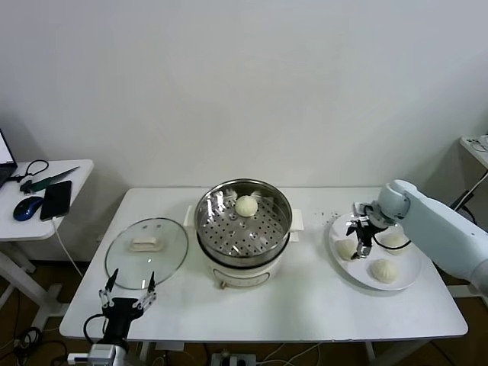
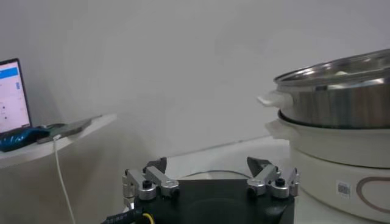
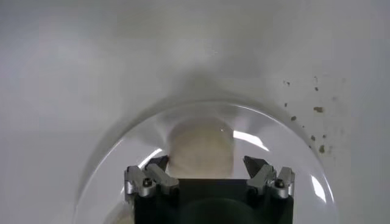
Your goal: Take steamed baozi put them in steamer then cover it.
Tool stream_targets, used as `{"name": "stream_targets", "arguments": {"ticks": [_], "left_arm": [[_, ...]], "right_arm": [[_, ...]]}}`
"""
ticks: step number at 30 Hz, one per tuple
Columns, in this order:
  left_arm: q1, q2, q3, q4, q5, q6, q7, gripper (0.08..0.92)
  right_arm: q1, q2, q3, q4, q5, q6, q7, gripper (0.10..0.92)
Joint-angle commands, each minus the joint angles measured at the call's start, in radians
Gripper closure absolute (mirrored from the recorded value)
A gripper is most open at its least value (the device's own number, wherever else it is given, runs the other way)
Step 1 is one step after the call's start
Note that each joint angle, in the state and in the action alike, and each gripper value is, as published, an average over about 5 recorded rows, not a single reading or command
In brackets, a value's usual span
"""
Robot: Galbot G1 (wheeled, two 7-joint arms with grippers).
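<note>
The steamer (image 1: pixel 242 229) stands mid-table, uncovered, with one steamed baozi (image 1: pixel 245 205) at the back of its perforated basket. Three more baozi lie on a white plate (image 1: pixel 412 278) to the right. My right gripper (image 1: pixel 361 235) points down over the plate's left baozi (image 1: pixel 347 248). In the right wrist view its jaws (image 3: pixel 206 162) stand open on either side of that bun (image 3: pixel 201 146), with a gap on one side. The glass cover (image 1: pixel 164 255) lies flat left of the steamer. My left gripper (image 1: pixel 128 300) waits open and empty at the table's front edge, just before the cover.
A low side table (image 1: pixel 76 171) at the left holds a mouse (image 1: pixel 27 207), a phone (image 1: pixel 56 199) and a laptop's corner. Dark crumbs (image 3: pixel 317 109) dot the tabletop beside the plate. Another surface (image 1: pixel 476 145) juts in at the far right.
</note>
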Motion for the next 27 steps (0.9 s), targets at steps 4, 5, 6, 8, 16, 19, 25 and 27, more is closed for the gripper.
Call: {"name": "stream_targets", "arguments": {"ticks": [4,5,6,8,16,19,25,27], "left_arm": [[0.000,-0.001,0.001,0.005,0.004,-0.002,-0.001,0.177],[0.000,-0.001,0.001,0.005,0.005,-0.002,-0.001,0.177],[0.000,-0.002,0.002,0.004,0.006,-0.003,-0.001,0.177],[0.000,-0.002,0.003,0.004,0.008,-0.002,-0.001,0.177],[0.002,-0.001,0.003,0.003,0.009,-0.002,-0.001,0.177],[0.007,0.002,0.004,-0.002,0.010,-0.001,0.000,0.177],[0.013,0.011,0.007,-0.008,0.009,0.001,0.001,0.177],[0.013,0.011,0.012,-0.007,0.009,0.000,0.000,0.177]], "right_arm": [[-0.016,0.025,0.012,-0.044,-0.015,0.015,-0.001,0.270],[-0.014,0.026,0.012,-0.046,-0.015,0.016,-0.001,0.282],[-0.013,0.027,0.012,-0.048,-0.014,0.017,-0.001,0.291],[-0.009,0.029,0.013,-0.052,-0.014,0.022,-0.001,0.301],[0.035,0.012,-0.023,-0.035,0.059,0.023,-0.005,0.331],[0.109,-0.011,-0.089,-0.007,0.136,0.009,-0.007,0.337],[0.416,-0.029,-0.334,0.055,0.351,-0.028,-0.007,0.338],[0.532,-0.013,-0.426,0.071,0.433,-0.039,-0.007,0.338]]}}
